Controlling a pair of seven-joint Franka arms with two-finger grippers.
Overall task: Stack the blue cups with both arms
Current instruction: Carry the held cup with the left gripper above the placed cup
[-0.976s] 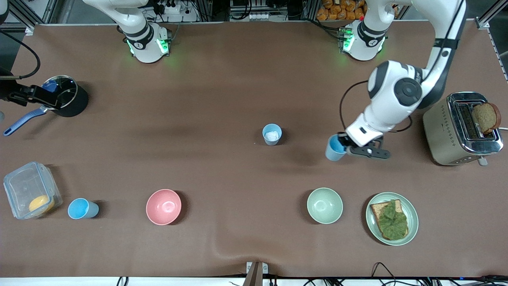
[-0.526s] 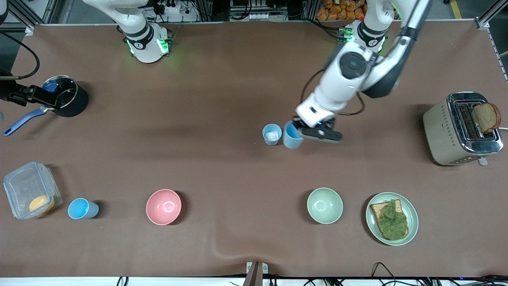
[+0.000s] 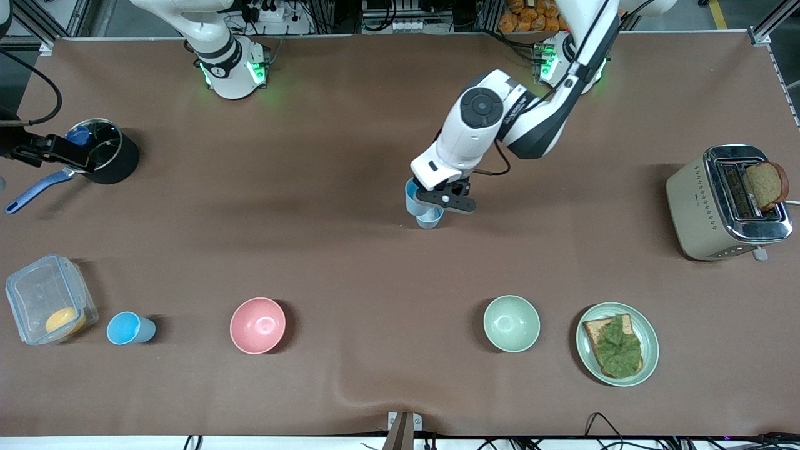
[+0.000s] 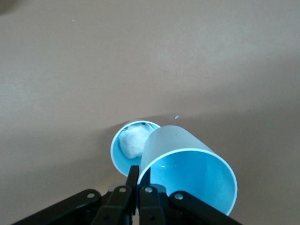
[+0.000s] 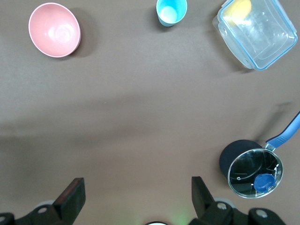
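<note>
Two arms: left arm bends out over mid-table, left gripper [image 3: 445,201] clamped on a tilted blue cup [image 4: 190,168] above the standing cup [image 4: 129,145]. Right gripper [image 5: 136,199] waits high, jaws wide.

A pink bowl [image 3: 257,325], green bowl [image 3: 511,323], plate [image 3: 587,350] with bread [image 3: 615,345], toaster [image 3: 712,206], pot [image 3: 106,159] and plastic box [image 3: 44,297] sit on the table [image 3: 350,144].

The brown table [image 3: 350,262] bears cups [image 3: 129,329], two bowls [image 3: 257,325], a plate [image 3: 617,344], toaster [image 3: 725,203] (bread inside), pot [image 3: 106,159], container [image 3: 49,299].
</note>
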